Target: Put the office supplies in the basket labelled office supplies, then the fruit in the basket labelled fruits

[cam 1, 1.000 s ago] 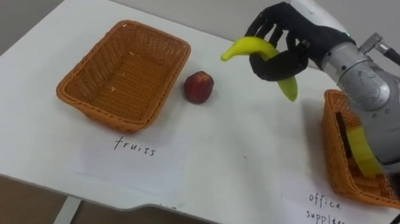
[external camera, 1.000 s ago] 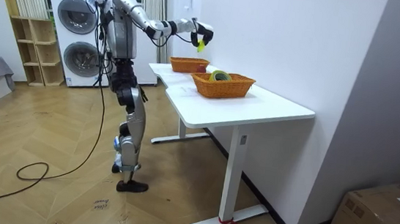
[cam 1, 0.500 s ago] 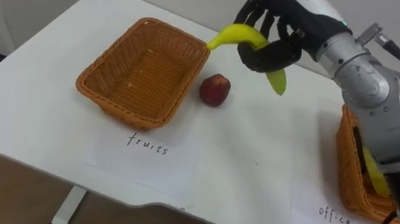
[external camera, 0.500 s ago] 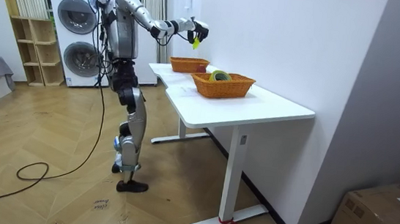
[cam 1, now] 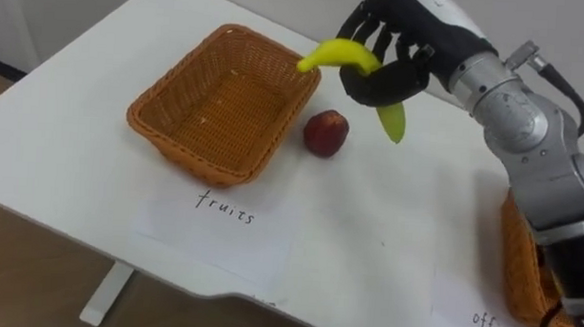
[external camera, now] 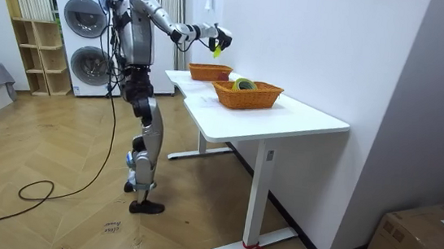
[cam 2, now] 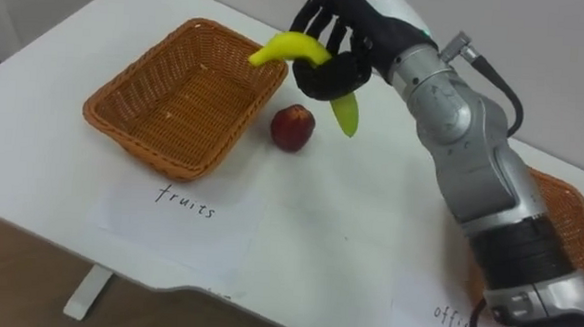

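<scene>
Over white table (cam 1: 72, 162): gripping yellow banana (cam 1: 333, 54) in right hand (cam 1: 398, 44), fingers curled round it, hovering near red apple (cam 1: 326, 133) lying just beside wicker fruits basket (cam 1: 225, 110).

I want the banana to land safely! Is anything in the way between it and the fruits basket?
Nothing visible is. The right hand holds the banana in the air, its tip by the fruits basket rim, and the basket looks empty. The apple sits on the table beside the basket, lower than the banana.
</scene>
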Controlling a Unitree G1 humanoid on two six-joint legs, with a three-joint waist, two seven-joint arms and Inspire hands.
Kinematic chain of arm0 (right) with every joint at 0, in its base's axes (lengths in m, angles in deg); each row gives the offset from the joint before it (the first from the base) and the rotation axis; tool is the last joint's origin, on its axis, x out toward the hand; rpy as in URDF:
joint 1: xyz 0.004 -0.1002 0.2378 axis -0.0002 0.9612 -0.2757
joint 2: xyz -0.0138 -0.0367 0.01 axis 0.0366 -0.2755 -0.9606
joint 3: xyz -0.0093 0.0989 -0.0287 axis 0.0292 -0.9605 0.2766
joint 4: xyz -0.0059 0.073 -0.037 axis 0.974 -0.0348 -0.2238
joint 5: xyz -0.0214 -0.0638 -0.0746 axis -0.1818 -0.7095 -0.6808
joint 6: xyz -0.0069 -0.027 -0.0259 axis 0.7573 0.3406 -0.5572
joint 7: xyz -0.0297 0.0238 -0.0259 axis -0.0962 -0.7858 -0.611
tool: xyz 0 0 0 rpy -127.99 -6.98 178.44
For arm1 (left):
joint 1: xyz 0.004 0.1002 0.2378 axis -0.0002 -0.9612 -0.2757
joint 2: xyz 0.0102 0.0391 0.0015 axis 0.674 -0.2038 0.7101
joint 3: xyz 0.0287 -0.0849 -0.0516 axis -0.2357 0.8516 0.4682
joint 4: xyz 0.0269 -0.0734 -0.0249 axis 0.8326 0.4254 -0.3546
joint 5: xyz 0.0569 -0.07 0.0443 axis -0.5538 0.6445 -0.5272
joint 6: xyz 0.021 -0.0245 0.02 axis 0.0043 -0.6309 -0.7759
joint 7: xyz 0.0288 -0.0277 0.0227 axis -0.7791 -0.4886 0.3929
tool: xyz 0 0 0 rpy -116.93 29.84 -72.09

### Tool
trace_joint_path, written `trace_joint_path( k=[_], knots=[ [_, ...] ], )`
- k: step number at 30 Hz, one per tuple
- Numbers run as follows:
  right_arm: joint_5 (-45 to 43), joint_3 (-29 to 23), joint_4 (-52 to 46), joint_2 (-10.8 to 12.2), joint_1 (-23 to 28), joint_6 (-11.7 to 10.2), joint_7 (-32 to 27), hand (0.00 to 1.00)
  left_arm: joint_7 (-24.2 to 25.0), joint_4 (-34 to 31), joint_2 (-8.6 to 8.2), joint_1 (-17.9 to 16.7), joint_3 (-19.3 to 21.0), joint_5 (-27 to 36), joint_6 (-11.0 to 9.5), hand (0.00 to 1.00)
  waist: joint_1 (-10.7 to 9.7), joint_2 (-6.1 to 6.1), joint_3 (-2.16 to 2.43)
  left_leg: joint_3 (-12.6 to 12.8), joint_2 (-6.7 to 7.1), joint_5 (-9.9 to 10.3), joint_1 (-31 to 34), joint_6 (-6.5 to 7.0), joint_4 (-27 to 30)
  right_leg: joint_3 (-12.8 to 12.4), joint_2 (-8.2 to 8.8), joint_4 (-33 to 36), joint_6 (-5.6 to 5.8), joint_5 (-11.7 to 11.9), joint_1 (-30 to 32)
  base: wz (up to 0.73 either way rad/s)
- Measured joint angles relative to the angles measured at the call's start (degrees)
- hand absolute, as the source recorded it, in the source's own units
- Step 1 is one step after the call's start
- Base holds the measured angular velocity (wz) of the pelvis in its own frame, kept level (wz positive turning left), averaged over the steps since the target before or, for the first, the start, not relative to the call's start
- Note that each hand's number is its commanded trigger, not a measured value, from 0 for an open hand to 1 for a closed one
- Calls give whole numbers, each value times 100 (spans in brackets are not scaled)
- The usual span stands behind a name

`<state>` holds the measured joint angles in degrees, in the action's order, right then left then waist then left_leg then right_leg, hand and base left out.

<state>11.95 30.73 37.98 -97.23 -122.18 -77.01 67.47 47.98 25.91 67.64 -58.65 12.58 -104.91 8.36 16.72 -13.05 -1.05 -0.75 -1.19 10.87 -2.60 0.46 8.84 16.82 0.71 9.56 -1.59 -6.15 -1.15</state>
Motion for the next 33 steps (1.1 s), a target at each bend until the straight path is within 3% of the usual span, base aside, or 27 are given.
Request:
trace_joint_path(
  k=[3, 6, 14, 20, 27, 33],
  knots=[
    [6, 156, 196, 2, -21, 4, -84, 100, 0, 36, 34, 0, -1, -29, 70, 0, 86, -71, -45, -18, -3, 0, 23, 0, 23, 78, 12, 1, 2, -2, -3, 5],
    [0, 354, 288, 30, -131, 6, -187, 100, 12, 37, 36, -3, -1, -33, 108, 0, 95, -128, -48, -100, 8, 1, 85, 2, 48, 121, 26, 1, 4, -3, 13, 16],
    [-153, 571, 798, 218, -719, -71, -628, 100, 70, 74, 80, 9, 6, -293, 167, 0, 226, -112, -59, -189, 11, 1, 121, 2, 71, 202, 22, -3, 10, -8, 8, 4],
    [-351, 912, 880, 286, -728, -217, -808, 100, 56, 85, 139, 23, 1, -308, 165, 0, 284, -101, -67, -304, 22, 1, 166, 1, 95, 213, 22, -2, 12, -9, 3, 9],
    [-518, 1081, 910, 337, -728, -407, -976, 100, 42, 79, 101, 91, -20, -948, 149, 0, 504, -77, -85, -306, 53, 1, 224, 2, 94, 200, 27, -98, 18, -14, 24, 1],
    [-509, 1368, 1283, 547, -733, -397, -1043, 100, 74, 77, 105, 159, -226, -997, 156, 0, 624, -75, -88, -314, 49, 1, 232, 2, 88, 235, 27, -98, 19, -15, 27, 0]
  ],
)
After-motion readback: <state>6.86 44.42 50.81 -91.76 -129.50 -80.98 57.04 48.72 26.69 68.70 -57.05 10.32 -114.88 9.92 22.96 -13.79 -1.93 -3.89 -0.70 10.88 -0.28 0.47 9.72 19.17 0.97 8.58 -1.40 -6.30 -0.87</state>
